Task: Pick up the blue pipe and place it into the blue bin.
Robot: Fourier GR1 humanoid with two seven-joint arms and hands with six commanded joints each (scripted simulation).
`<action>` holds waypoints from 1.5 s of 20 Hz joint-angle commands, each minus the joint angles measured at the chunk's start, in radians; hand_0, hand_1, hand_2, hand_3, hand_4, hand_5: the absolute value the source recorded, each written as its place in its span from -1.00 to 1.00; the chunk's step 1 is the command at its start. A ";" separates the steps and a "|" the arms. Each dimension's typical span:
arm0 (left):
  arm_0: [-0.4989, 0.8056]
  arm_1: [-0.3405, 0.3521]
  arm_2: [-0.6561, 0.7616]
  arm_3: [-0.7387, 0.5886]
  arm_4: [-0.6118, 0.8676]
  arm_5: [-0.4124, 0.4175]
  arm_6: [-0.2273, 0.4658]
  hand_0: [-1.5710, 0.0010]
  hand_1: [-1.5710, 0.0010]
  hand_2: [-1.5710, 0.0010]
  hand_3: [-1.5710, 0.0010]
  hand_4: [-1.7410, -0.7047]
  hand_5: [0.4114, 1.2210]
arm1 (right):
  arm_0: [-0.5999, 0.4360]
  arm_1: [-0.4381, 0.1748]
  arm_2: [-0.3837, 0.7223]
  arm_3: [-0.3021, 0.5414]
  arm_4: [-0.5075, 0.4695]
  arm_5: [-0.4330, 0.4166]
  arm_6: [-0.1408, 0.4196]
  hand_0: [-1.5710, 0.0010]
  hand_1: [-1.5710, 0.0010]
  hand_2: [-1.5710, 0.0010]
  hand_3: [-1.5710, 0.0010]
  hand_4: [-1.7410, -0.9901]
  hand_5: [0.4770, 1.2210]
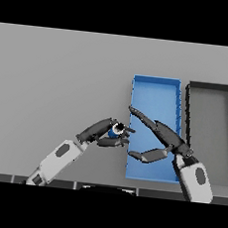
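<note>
Grey table point(59, 80): left hand point(104, 132) grips short blue pipe point(116, 130).

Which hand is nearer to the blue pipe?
Left. The left hand has its fingers curled round the blue pipe; the right hand is open over the blue bin, beside the pipe.

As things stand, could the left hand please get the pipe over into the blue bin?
Probably yes: the left hand holds the pipe just beside the blue bin, though the right hand stretches over the bin and may crowd the drop.
</note>
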 commanded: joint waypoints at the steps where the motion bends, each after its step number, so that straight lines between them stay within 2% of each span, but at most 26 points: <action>1: -0.002 -0.002 0.002 0.009 0.002 -0.004 -0.003 -1.00 -1.00 -1.00 -0.83 -0.98 1.00 | -0.023 -0.010 0.005 0.011 0.001 0.025 -0.009 1.00 1.00 1.00 1.00 0.17 -0.85; 4: 0.010 -0.004 -0.002 0.001 0.007 -0.013 -0.011 -1.00 -1.00 -1.00 -0.83 -0.98 1.00 | -0.095 0.016 0.057 0.025 0.001 0.046 0.027 1.00 1.00 1.00 1.00 0.22 -0.86; 6: 0.017 0.004 0.000 0.006 0.006 -0.030 -0.051 -1.00 -1.00 -1.00 -0.87 -0.98 1.00 | -0.153 0.039 0.079 0.060 0.001 0.054 0.052 1.00 1.00 1.00 1.00 0.28 -0.85; 11: 0.004 -0.007 0.011 0.028 0.025 -0.051 -0.040 -1.00 -1.00 -1.00 -0.93 -0.98 1.00 | -0.238 0.111 0.126 0.149 0.033 0.058 0.102 1.00 1.00 1.00 1.00 0.38 -0.90; 14: -0.002 -0.003 0.015 0.024 0.030 -0.061 -0.029 -1.00 -1.00 -1.00 -0.91 -0.97 1.00 | -0.289 0.134 0.124 0.196 0.021 0.072 0.106 1.00 1.00 0.97 1.00 0.37 -0.91; 15: -0.003 -0.007 0.013 0.024 0.036 -0.067 -0.021 -1.00 -1.00 -1.00 -0.85 -0.96 1.00 | -0.296 0.137 0.129 0.213 0.025 0.082 0.111 1.00 0.98 0.94 1.00 0.36 -0.90; 16: -0.015 -0.014 0.020 0.032 0.049 -0.076 -0.013 -1.00 -1.00 -1.00 -0.88 -0.96 1.00 | -0.310 0.148 0.133 0.235 0.024 0.097 0.101 0.98 0.95 0.91 0.98 0.33 -0.89; 17: -0.007 -0.014 0.019 0.021 0.054 -0.079 -0.023 -1.00 -0.99 -1.00 -0.78 -0.95 1.00 | -0.315 0.154 0.138 0.247 0.032 0.107 0.091 0.93 0.89 0.85 0.94 0.26 -0.89; 18: -0.008 -0.005 0.012 0.012 0.019 -0.072 -0.058 -0.90 -0.77 -0.74 -0.46 -0.79 1.00 | -0.336 0.163 0.136 0.266 0.027 0.110 0.098 0.82 0.79 0.75 0.86 0.15 -0.88; 20: -0.025 0.027 -0.015 0.020 -0.068 -0.052 0.012 -0.26 -0.14 -0.11 0.06 -0.70 1.00 | -0.368 0.171 0.138 0.293 0.017 0.128 0.115 0.39 0.36 0.36 0.52 -0.07 -0.84; 21: -0.032 0.023 -0.009 0.007 -0.072 -0.040 0.011 -0.12 -0.06 -0.01 0.15 -0.75 1.00 | -0.364 0.173 0.147 0.287 0.011 0.137 0.094 0.11 0.09 0.09 0.28 -0.23 -0.80; 22: -0.031 0.019 -0.007 0.012 -0.075 -0.035 -0.008 -0.14 -0.10 -0.08 0.16 -0.80 1.00 | -0.364 0.177 0.151 0.294 -0.006 0.143 0.108 -0.11 -0.13 -0.13 0.11 -0.37 -0.74; 23: -0.009 0.010 -0.003 0.000 -0.058 -0.028 -0.014 -0.31 -0.28 -0.26 0.21 -0.84 0.93 | -0.370 0.185 0.150 0.303 -0.031 0.142 0.120 -0.29 -0.30 -0.30 -0.06 -0.47 -0.66; 25: -0.002 -0.016 0.016 0.008 -0.012 -0.041 -0.058 -0.56 -0.54 -0.53 0.33 -0.90 0.95 | -0.358 0.207 0.164 0.289 -0.053 0.111 0.138 -0.54 -0.55 -0.55 -0.40 -0.34 -0.39; 27: 0.009 -0.028 0.019 0.004 0.009 -0.050 -0.054 -0.72 -0.71 -0.70 0.33 -0.93 0.97 | -0.340 0.210 0.167 0.277 -0.030 0.096 0.099 -0.71 -0.71 -0.71 -0.61 -0.26 0.11; 28: 0.006 -0.027 0.019 0.003 0.009 -0.048 -0.067 -0.77 -0.77 -0.76 0.30 -0.95 0.98 | -0.354 0.221 0.169 0.275 -0.008 0.088 0.106 -0.77 -0.77 -0.77 -0.69 -0.25 0.29; 30: 0.006 -0.003 0.021 -0.008 0.013 -0.052 -0.038 -0.86 -0.85 -0.85 0.25 -0.97 0.99 | -0.337 0.213 0.168 0.278 0.040 0.098 0.037 -0.85 -0.85 -0.85 -0.80 -0.25 0.55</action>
